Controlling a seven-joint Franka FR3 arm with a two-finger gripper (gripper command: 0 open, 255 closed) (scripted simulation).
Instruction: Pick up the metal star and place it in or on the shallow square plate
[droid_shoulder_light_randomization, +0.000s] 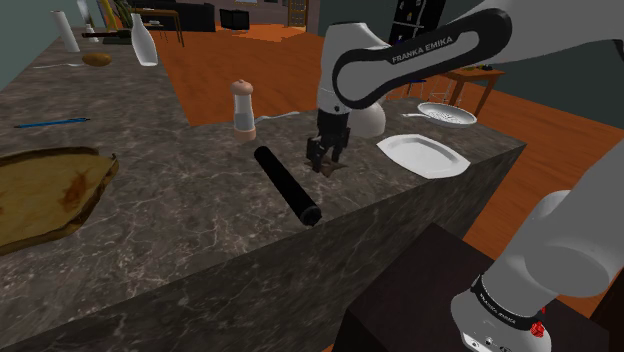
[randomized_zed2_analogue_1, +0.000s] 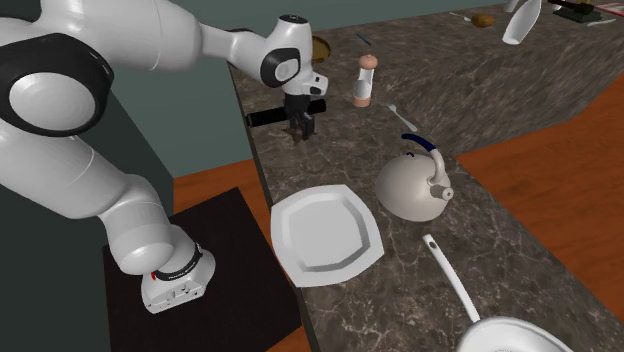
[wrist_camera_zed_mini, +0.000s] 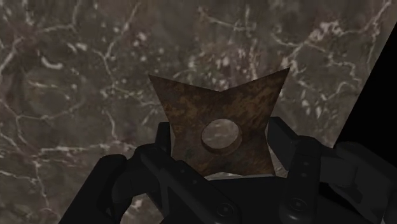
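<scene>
The gripper (droid_shoulder_light_randomization: 327, 158) was clamped on the rusty brown star (wrist_camera_zed_mini: 191, 109), low over the desk (droid_shoulder_light_randomization: 200, 240), to the shoulder view's left of the white square plate (droid_shoulder_light_randomization: 400, 145). Thin, stiff and probably light, the star seemed best pinched across its inward-curving sides.

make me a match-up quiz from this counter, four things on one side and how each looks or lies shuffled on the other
Things:
1. star
2. square plate
3. cylinder
4. kettle

Look or state:
a. round and white, with a dark blue handle
b. rusty brown, with a round hole in the middle
c. flat and white, nothing on it
d. black, lying on its side

Pairs: 1-b, 2-c, 3-d, 4-a
</scene>
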